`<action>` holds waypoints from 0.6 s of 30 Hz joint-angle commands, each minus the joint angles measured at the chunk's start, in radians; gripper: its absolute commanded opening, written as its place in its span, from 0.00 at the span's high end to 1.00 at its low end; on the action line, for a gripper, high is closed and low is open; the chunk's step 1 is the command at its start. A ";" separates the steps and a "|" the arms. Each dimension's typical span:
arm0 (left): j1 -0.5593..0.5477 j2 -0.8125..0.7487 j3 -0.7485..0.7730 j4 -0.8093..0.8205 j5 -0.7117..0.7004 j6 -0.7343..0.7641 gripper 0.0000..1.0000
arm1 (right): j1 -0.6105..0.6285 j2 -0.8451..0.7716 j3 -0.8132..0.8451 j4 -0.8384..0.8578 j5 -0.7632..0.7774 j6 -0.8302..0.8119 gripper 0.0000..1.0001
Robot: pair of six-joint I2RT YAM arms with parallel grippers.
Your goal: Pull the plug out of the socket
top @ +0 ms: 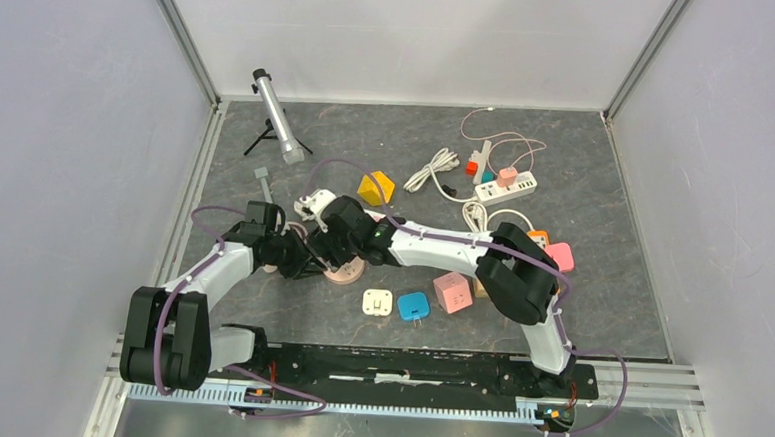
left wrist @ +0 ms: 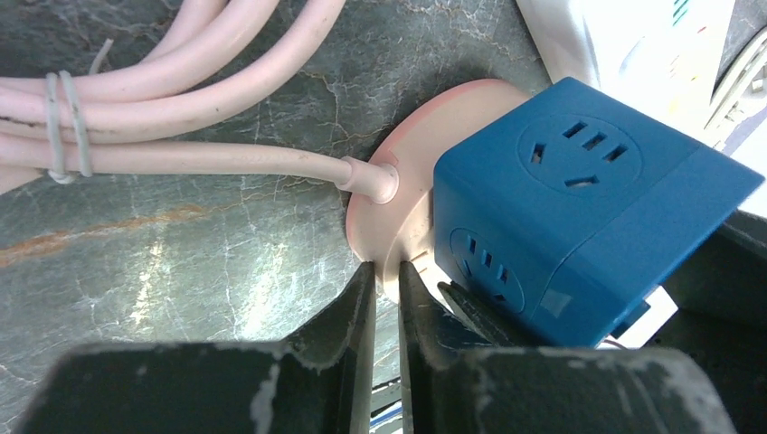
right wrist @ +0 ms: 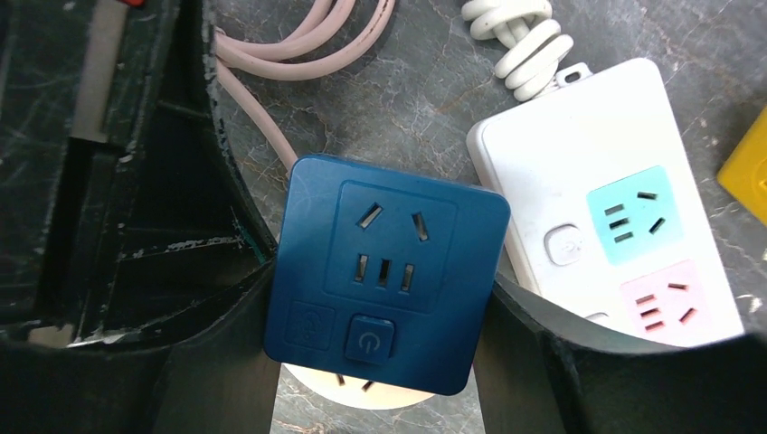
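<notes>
**Blue cube gripped from above, pink base pinned: pull straight up**

Your right claw (right wrist: 380,298) is clenched on the blue cube plug (right wrist: 389,244), one finger flat against each of two opposite side walls. The cube sits on top of the pink round socket (left wrist: 425,145), which lies flat on the counter (left wrist: 181,253) with its pink cord (left wrist: 226,158) running off to the side.

Your left claw (left wrist: 387,271) comes in low from the side. Its jaws are drawn almost together at the disc's rim and look to be nipping it to hold the base down.

The move turns on one relation: the cube is stacked on the disc's face, so the prongs should run square to the counter. I judge the pull should go straight up along that line, with no sideways lean, while the left arm anchors the base.

The right wrist view looks down on the cube's top face and power button. It also shows a sliver of the disc with socket slots past the cube's near edge, and the white power strip (right wrist: 588,181) just beside it. The left wrist view alone shows the seam between cube and disc, though not whether the prongs are seated. In the top view the right wrist hides the cube.
</notes>
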 commanded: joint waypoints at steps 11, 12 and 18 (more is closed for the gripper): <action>0.008 0.027 -0.027 -0.089 -0.206 0.029 0.93 | -0.052 -0.060 0.033 0.066 -0.203 0.019 1.00; 0.008 0.028 -0.026 -0.087 -0.207 0.029 0.93 | -0.039 -0.052 0.045 0.047 -0.171 -0.016 1.00; 0.009 0.027 -0.028 -0.088 -0.212 0.026 0.93 | -0.003 -0.043 0.097 -0.017 -0.021 -0.150 1.00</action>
